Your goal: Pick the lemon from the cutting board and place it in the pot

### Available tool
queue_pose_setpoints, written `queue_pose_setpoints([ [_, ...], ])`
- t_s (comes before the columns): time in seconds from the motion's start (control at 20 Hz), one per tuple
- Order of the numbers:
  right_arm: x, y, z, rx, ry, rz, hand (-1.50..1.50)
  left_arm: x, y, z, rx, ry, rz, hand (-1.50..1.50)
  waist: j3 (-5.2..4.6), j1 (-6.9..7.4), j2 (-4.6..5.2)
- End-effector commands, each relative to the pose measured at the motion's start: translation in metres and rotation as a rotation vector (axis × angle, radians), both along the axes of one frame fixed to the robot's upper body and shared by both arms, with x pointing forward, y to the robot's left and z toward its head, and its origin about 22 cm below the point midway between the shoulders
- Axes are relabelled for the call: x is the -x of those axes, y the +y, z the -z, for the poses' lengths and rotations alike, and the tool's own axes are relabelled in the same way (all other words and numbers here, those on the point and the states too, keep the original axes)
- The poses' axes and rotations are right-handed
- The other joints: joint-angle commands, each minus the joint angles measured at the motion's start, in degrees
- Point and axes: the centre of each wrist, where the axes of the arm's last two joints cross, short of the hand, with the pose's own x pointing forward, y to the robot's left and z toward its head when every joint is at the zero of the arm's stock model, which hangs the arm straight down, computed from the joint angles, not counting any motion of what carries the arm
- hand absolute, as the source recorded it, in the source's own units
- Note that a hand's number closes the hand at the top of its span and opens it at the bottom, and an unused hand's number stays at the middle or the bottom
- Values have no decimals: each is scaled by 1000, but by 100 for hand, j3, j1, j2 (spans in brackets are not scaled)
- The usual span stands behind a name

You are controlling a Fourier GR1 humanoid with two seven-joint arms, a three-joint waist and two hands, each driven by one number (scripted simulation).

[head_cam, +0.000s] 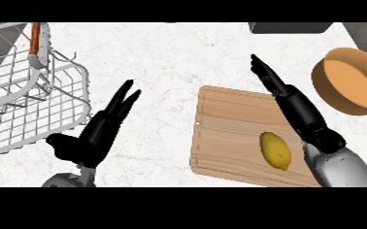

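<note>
No legible text, label, brand, number or sign found on any surface in the head view.

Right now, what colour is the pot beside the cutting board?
The pot is orange-tan, inside and out; the head view shows it best.
</note>
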Motion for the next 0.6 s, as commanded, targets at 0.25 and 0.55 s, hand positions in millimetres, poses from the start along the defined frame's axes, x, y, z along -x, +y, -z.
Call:
queue_pose_setpoints([
  [0.25, 30, -80, -87, -147, -698, 145, 150, 0, 63, 2, -87, -108, -450, 0, 102, -501, -305],
  [0.55, 109, -140, 12, -35, -614, 649, -150, 19, 51, 20, -69, -103, -452, 0, 81, -379, -123],
])
